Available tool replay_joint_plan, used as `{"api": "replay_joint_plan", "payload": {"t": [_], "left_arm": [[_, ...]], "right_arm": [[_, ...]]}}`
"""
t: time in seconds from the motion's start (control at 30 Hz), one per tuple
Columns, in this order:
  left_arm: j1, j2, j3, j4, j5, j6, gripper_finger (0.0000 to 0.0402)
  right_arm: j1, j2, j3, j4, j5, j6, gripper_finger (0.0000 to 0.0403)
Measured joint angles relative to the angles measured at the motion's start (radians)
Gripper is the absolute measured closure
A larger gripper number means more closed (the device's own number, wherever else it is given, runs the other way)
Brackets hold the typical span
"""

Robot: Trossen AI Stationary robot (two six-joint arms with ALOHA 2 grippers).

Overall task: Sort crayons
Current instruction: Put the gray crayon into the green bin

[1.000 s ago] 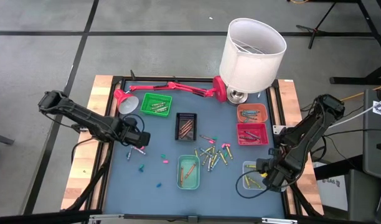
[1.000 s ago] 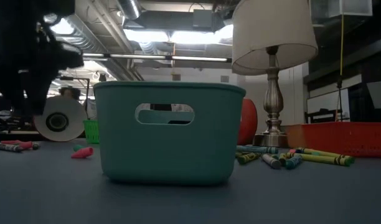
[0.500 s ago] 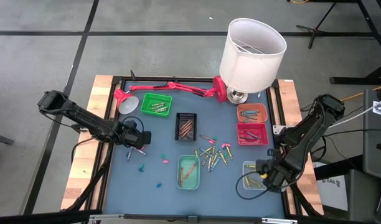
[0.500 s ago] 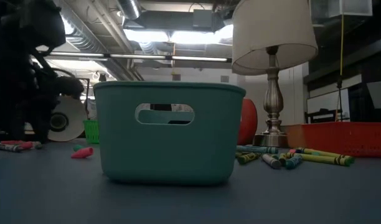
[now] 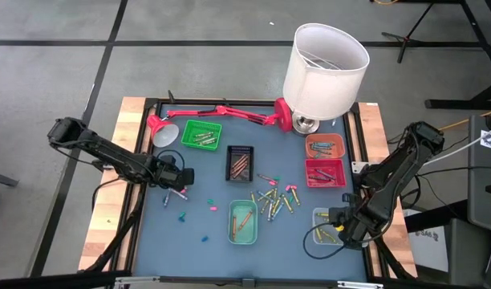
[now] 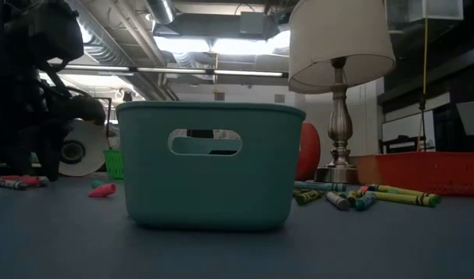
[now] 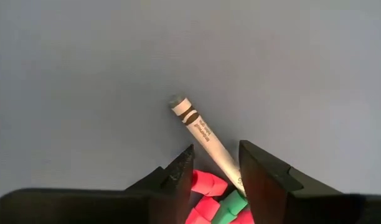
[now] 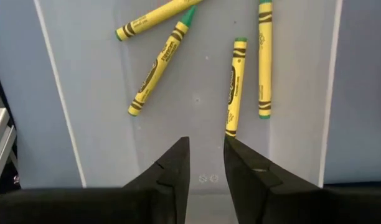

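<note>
One white crayon [image 7: 203,132] lies on the left of the table, pointing away between the left gripper [image 7: 216,167] jaws, narrow and not gripping. The right gripper [image 8: 206,155] hangs empty, jaws narrow, over the yellow crayons [image 8: 234,87].

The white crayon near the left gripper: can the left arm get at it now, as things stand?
Probably yes. The left gripper is low over the mat with its fingers open on either side of the white crayon. Nothing lies on top of it, though pink and green pencil-cap erasers crowd its near end.
</note>
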Motion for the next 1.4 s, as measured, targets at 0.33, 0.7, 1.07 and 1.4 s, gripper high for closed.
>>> {"api": "replay_joint_plan", "payload": {"t": [0.33,0.7,1.07,1.4], "left_arm": [[0.000,0.001,-0.001,-0.016,-0.001,-0.001,0.0355],[0.000,0.001,-0.002,-0.007,-0.016,0.000,0.0387],[0.003,0.004,0.034,0.056,-0.024,0.075,0.0389],[0.002,0.001,0.059,0.335,-0.028,0.245,0.0389]], "right_arm": [[0.000,0.000,0.000,0.022,0.011,0.000,0.0308],[-0.010,0.000,0.001,0.093,0.087,-0.109,0.0308],[-0.172,0.000,0.001,0.176,0.080,-0.285,0.0308],[-0.312,0.000,0.001,0.315,0.095,-0.494,0.0308]]}}
